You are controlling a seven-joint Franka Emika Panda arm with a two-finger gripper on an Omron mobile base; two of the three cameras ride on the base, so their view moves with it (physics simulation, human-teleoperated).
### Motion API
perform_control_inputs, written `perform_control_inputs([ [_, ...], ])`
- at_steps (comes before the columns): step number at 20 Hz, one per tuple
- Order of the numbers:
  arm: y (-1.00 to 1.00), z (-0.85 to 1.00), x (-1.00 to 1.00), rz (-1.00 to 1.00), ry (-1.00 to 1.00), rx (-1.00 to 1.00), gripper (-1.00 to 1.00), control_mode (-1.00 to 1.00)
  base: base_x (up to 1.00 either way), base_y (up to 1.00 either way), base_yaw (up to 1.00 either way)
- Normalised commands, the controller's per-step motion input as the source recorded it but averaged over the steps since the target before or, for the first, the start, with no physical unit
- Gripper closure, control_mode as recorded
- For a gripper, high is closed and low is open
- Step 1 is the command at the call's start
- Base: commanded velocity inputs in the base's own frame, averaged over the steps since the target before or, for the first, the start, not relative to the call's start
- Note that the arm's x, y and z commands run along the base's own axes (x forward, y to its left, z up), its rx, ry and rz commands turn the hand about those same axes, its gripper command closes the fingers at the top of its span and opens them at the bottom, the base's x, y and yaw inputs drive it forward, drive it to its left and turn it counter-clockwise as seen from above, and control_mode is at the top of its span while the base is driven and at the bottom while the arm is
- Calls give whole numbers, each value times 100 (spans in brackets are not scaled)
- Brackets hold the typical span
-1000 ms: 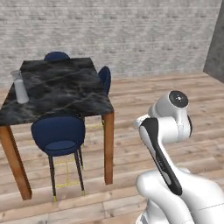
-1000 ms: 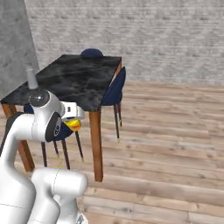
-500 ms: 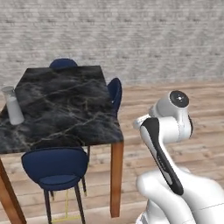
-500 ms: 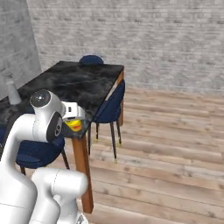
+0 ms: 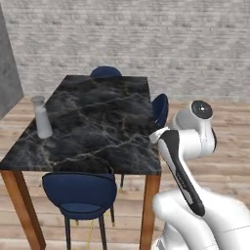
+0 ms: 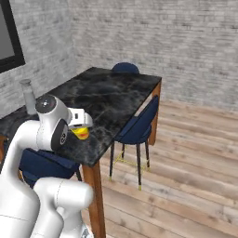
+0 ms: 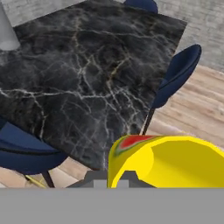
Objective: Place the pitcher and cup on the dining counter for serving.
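The dining counter is a black marble table on brown legs; it also appears in the right base view and the hand view. The pale grey pitcher stands upright near its left edge, seen too in the right base view and, in part, at the hand view's top left. My gripper is shut on the yellow cup, held near the table's near right corner. In the hand view the cup shows its red mark, close at the bottom.
Navy chairs surround the table: one tucked in at the near end, one along the right side, one at the far end. A grey brick wall stands behind. Wooden floor lies open to the right.
The whole picture has shifted: the base has driven closer to the table, which now looks larger and nearer. The gripper still grips the cup and the pitcher stays in place.
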Motion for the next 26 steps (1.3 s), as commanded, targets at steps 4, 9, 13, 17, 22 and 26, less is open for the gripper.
perform_control_inputs([
  [4,0,0,0,0,0,0,100,100,-2,11,44],
  [9,0,0,0,0,0,0,100,100,-5,30,27],
  [13,0,0,0,0,0,0,100,100,26,15,16],
  [17,0,0,0,0,0,0,100,100,42,0,1],
  [22,0,0,0,0,0,0,100,100,34,5,-2],
  [26,12,0,68,-3,3,0,100,-100,0,0,0],
])
